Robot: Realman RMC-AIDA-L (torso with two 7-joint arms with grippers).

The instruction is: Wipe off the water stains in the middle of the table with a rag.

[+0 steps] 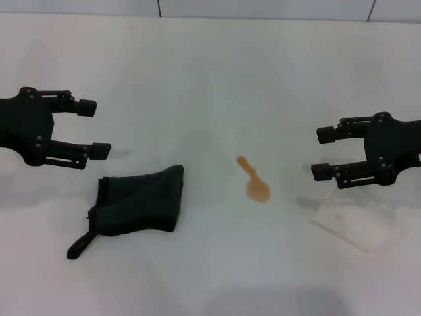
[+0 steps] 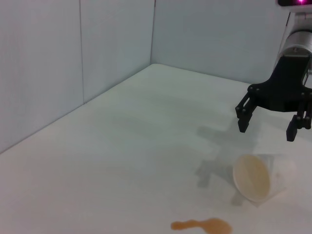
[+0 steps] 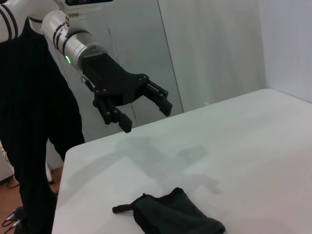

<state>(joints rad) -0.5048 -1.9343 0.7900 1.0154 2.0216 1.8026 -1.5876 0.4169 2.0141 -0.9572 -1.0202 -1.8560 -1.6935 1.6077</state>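
The dark green-black rag (image 1: 139,201) lies crumpled on the white table (image 1: 210,72), left of centre, with its loop tab toward the front; it also shows in the right wrist view as the rag (image 3: 173,214). The orange-brown water stains (image 1: 255,182) form a spoon-shaped puddle in the middle, seen too as the water stains (image 2: 202,225). My left gripper (image 1: 94,128) hovers open just behind the rag, holding nothing; it appears as the left gripper (image 3: 146,109). My right gripper (image 1: 320,153) hangs open to the right of the puddle, empty, also seen as the right gripper (image 2: 269,124).
A clear plastic cup (image 1: 348,220) lies on its side at the front right, just below my right gripper, shown also as the cup (image 2: 261,178). Grey wall panels (image 2: 73,58) border the table's far side.
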